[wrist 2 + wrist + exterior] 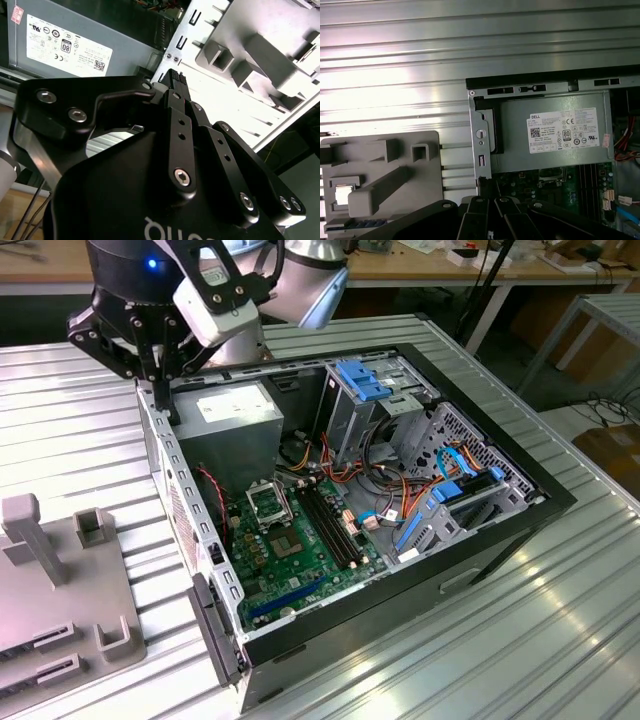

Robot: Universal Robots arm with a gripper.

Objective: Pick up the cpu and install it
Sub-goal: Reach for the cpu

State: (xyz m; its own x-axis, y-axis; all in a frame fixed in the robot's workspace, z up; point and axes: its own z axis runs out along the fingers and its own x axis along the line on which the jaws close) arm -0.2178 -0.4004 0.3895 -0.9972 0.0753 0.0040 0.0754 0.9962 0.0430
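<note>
The claw (163, 400) hangs over the open computer case (165, 475), at the corner that holds the power supply (235, 415). Its fingers look pressed together with nothing between them. The cpu (342, 194) lies apart from it, in a square recess near one edge of the grey holder tray (427, 200), which rests on the bench (520, 640) beside the case. The socket (268, 505) on the green motherboard (300, 560) stands unfilled. Being so near the case's thin metal wall, the claw could probably clip it if it dropped. The chip is small and flat, so an off-centre pinch might tilt or drop it, and seating it skewed could harm the socket.
</note>
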